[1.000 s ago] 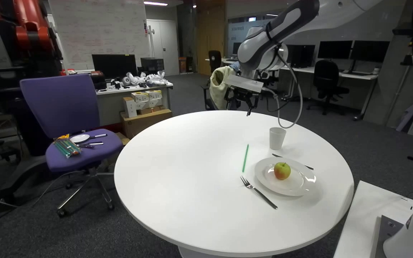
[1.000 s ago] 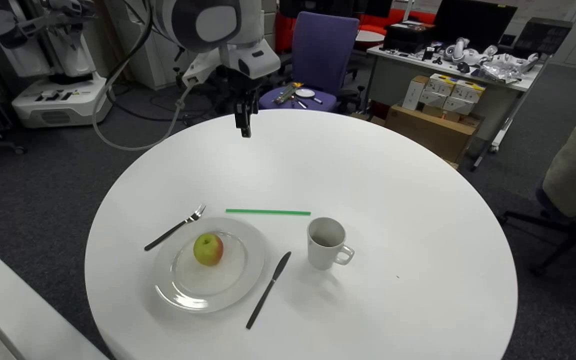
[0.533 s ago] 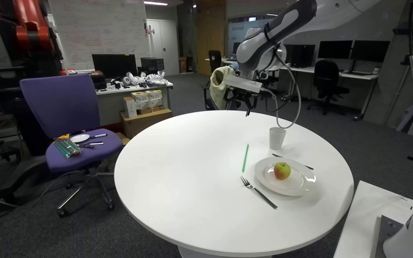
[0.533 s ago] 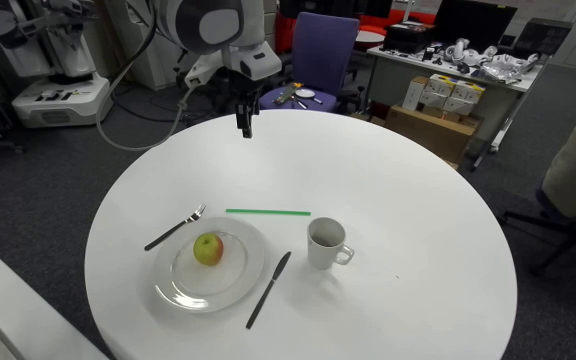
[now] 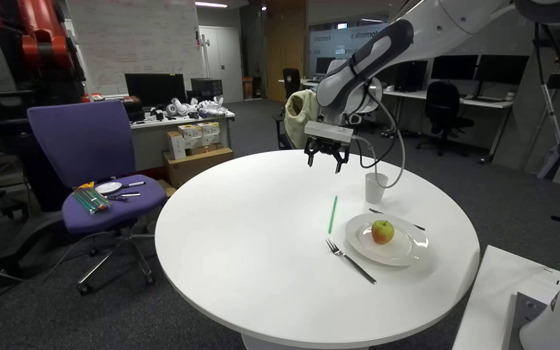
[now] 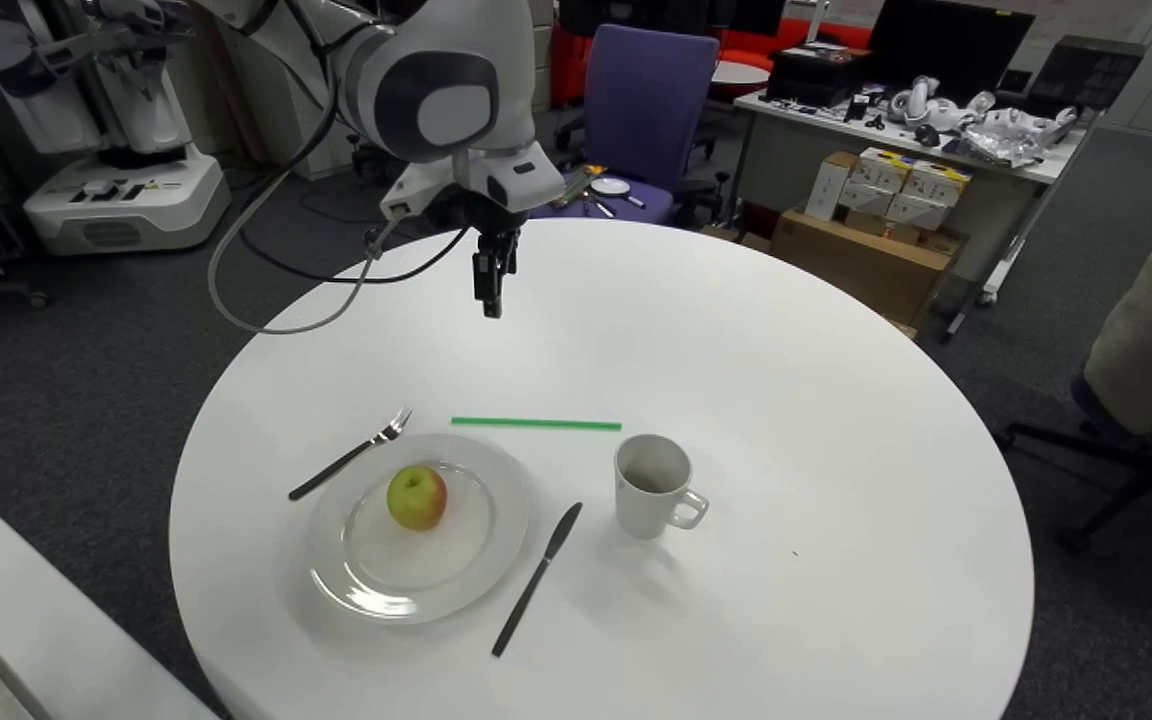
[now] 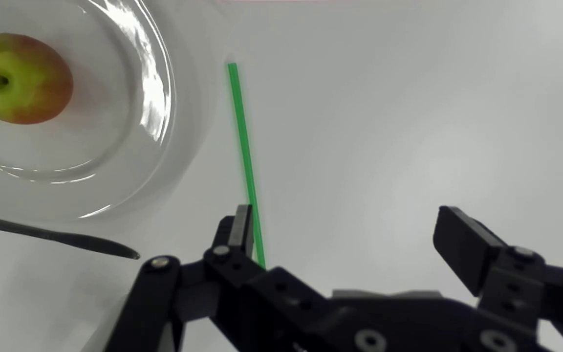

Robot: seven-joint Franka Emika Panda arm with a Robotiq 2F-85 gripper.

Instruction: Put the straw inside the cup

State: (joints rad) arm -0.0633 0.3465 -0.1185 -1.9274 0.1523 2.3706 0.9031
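Note:
The green straw lies flat on the white table, and it also shows in an exterior view. The white cup stands upright beside one end of the straw, its handle facing away from the plate; it also shows in an exterior view. My gripper is open and empty, high above the table on the far side of the straw from the plate. In the wrist view my gripper points down with jaws wide apart. The straw runs past the left finger, its lower end hidden behind the gripper.
A white plate with an apple on it lies beside the straw. A fork lies on one side of the plate and a knife lies between plate and cup. A loose cable hangs from the arm near the cup.
My gripper has come down closer to the table, still open. The straw, cup, plate and cutlery have not moved.

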